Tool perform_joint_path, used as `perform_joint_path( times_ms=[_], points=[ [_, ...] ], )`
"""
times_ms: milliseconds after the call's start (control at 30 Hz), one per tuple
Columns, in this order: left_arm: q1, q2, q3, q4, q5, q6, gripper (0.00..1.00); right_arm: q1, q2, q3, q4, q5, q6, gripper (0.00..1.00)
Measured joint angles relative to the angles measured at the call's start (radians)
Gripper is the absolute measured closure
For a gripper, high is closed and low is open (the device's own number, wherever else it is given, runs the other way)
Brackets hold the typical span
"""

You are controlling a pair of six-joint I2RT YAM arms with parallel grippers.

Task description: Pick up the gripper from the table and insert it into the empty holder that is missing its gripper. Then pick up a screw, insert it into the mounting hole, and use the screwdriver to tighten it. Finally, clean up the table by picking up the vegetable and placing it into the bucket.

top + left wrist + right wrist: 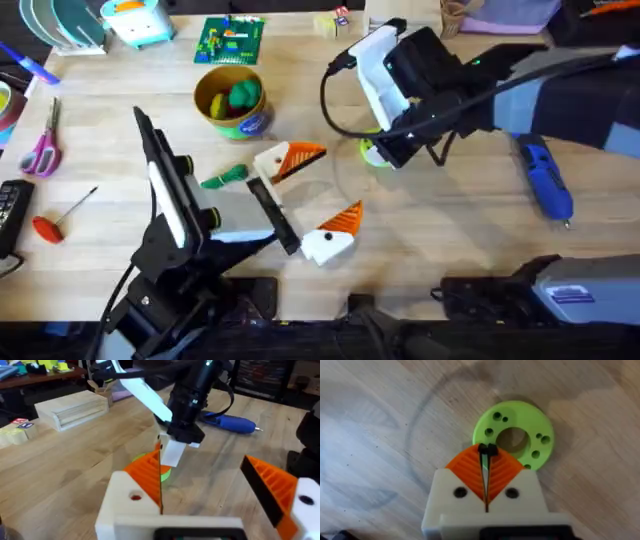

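My right gripper point(487, 452) points straight down over a green disc point(515, 435), shut, with a small black screw point(488, 449) pinched at its tips. My left gripper point(335, 182) hangs well above the table's middle, open wide, both white fingers carrying orange ribbed pads point(150, 472). A slim green vegetable point(225, 177) lies just left of it. Behind that stands the yellow bucket point(232, 100), with a round green lump and a yellow piece inside. The blue screwdriver point(545, 180) lies at the right. The holder is my left gripper; the once-loose finger is set in it, its mounting hole empty.
Pink-handled scissors point(40, 150) and a small red-handled tool point(55, 220) lie at the left. A green circuit board point(230, 40) sits at the back. A wooden block point(75, 410) lies far behind the disc. The right arm's cable loops above the table's middle.
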Motion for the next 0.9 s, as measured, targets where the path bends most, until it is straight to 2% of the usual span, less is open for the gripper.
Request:
perform_joint_path(
  times_ms=[133,500,733,900],
  points=[
    [0.0,0.0,0.0,0.0,0.0,0.0,0.007,-0.036,0.0,0.055,-0.101,0.004,-0.031,0.994],
    [0.0,0.0,0.0,0.0,0.0,0.0,0.008,-0.026,-0.011,0.43,-0.436,0.06,-0.105,0.994],
    [0.0,0.0,0.0,0.0,0.0,0.0,0.008,0.109,-0.004,0.674,-0.604,0.082,-0.094,0.994],
    [0.0,0.0,0.0,0.0,0.0,0.001,0.008,0.226,0.051,0.841,-0.701,0.082,-0.077,0.994]
  ],
)
